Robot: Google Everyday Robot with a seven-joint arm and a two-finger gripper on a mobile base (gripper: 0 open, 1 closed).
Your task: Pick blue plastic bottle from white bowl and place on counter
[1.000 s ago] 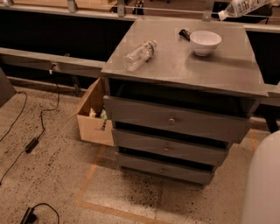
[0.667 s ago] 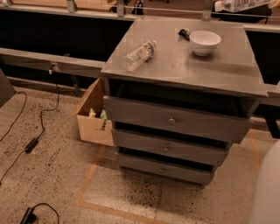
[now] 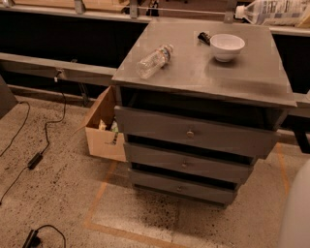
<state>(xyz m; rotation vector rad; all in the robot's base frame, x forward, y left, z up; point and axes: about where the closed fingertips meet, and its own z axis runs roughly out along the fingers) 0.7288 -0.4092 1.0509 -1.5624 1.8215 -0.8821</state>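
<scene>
The blue plastic bottle (image 3: 273, 10), clear with a pale blue-and-white label and a white cap, hangs nearly level in the air at the top right, above and behind the counter's back right corner. Its right end is cut off by the frame edge. My gripper lies mostly beyond that edge and only a bit of a finger shows. The white bowl (image 3: 227, 46) stands empty on the grey counter (image 3: 193, 72) near the back right.
A small clear bottle with a label band near its cap end lies on the counter's left side. A small black object (image 3: 203, 37) lies left of the bowl. An open cardboard box (image 3: 102, 128) sits on the floor left of the cabinet. Cables (image 3: 36, 157) run across the floor. A white robot part (image 3: 296, 213) fills the bottom right.
The blue plastic bottle has gone from tilted with its cap down to nearly level, staying in the top right corner. The bowl and the small bottle have not moved.
</scene>
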